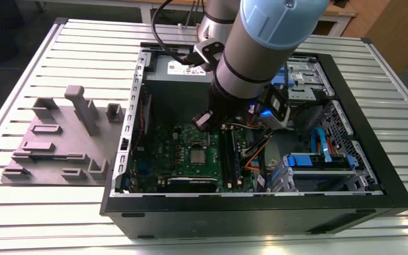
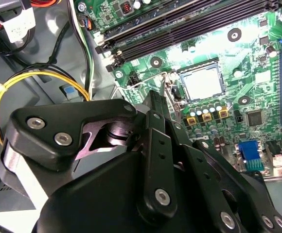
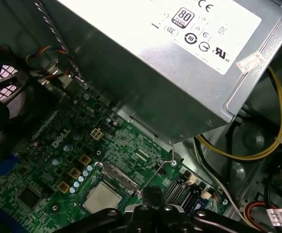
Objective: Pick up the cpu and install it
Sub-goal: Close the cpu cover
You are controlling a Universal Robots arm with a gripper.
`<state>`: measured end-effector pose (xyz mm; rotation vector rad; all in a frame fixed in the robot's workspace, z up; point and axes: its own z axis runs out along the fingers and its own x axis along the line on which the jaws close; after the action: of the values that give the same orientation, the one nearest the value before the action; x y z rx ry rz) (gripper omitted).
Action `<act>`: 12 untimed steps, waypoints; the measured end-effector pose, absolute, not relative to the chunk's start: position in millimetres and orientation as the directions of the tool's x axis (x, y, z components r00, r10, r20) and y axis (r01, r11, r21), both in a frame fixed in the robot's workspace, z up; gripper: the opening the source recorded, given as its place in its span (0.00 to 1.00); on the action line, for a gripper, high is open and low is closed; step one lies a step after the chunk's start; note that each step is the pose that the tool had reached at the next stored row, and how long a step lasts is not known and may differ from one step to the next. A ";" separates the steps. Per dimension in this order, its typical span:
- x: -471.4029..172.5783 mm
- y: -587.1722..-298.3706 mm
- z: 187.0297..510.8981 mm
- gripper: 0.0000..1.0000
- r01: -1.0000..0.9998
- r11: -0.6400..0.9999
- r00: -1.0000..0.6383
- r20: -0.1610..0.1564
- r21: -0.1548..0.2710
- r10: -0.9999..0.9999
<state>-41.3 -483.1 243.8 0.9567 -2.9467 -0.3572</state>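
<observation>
Silvery cpu (image 2: 202, 81) lies flat in its socket just ahead of the pincer (image 2: 161, 99), apart from it; pincer looks clenched on nothing; placing seems done; locking the lever (image 3: 161, 162) likely needs care.

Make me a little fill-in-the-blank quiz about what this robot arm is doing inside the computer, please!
1. The cpu lies flat in its socket on the ______ motherboard.
2. In the exterior view, the grey parts holder sits on the slatted table to the computer case's ______.
3. The large silver box with the white label is mounted ______ the case.
4. In the second wrist view, a ______ cable loops beside the pincer.

Missing words: green; left; inside; yellow
</observation>
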 end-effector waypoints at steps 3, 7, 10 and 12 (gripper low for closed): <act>-41.3 -484.5 243.7 0.11 -0.577 0.786 -0.812 -0.049 0.224 -0.582; -41.3 -486.3 243.8 0.11 -0.577 0.786 -0.812 -0.049 0.224 -0.582; -41.3 -487.5 243.8 0.11 -0.577 0.786 -0.812 -0.049 0.223 -0.582; -41.3 -488.5 243.8 0.11 -0.577 0.786 -0.812 -0.049 0.223 -0.582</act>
<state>-41.3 -488.5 243.8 0.9568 -2.9466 -0.3572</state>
